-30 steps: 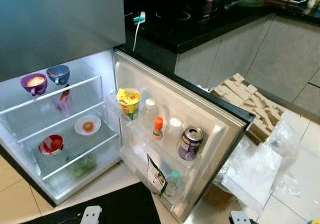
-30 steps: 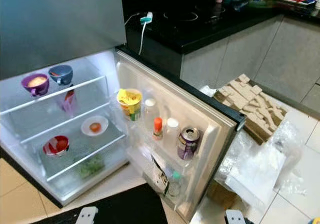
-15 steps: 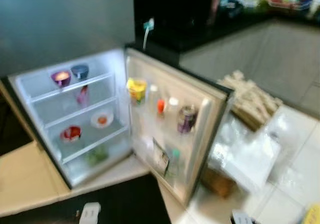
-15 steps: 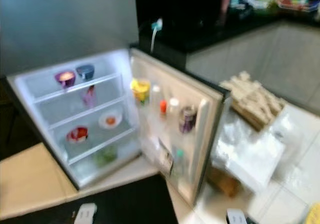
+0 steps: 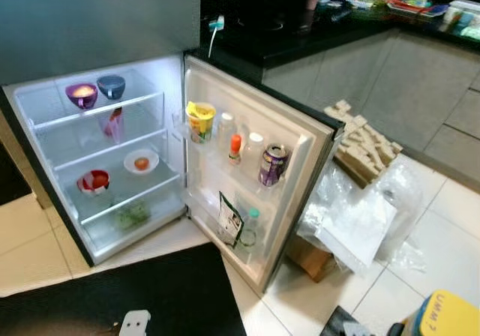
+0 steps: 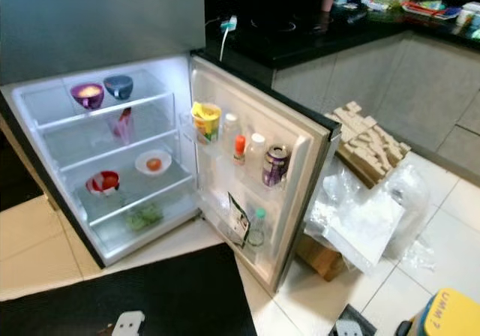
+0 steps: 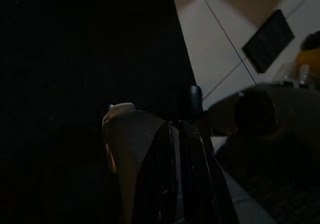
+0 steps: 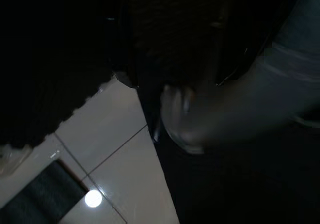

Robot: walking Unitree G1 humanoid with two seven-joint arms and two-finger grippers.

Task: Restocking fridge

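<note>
Fridge (image 5: 45,118): door open, shelves part-stocked. Yellow container (image 5: 450,317): on floor, well right of fridge. Left gripper (image 7: 175,134): idle, fingers together. Right gripper: state unclear. Step: approach. Next: fetch stock.

1. The tall grey fridge (image 5: 97,21) has a smooth, brushed-metal-looking front; its open door's white inner liner (image 5: 292,137) looks like glossy moulded plastic.
2. The clear fridge shelves (image 5: 97,111) look like glass, smooth and lit.
3. The purple drink can (image 5: 272,165) is shiny metal.
4. The black countertop (image 5: 300,40) is glossy.
5. The crumpled clear plastic sheeting (image 5: 360,220) shines.
6. The pale floor tiles (image 5: 442,253) are smooth, faintly glossy.
7. The stacked pale wood blocks (image 5: 364,145) look rough and matt.
</note>
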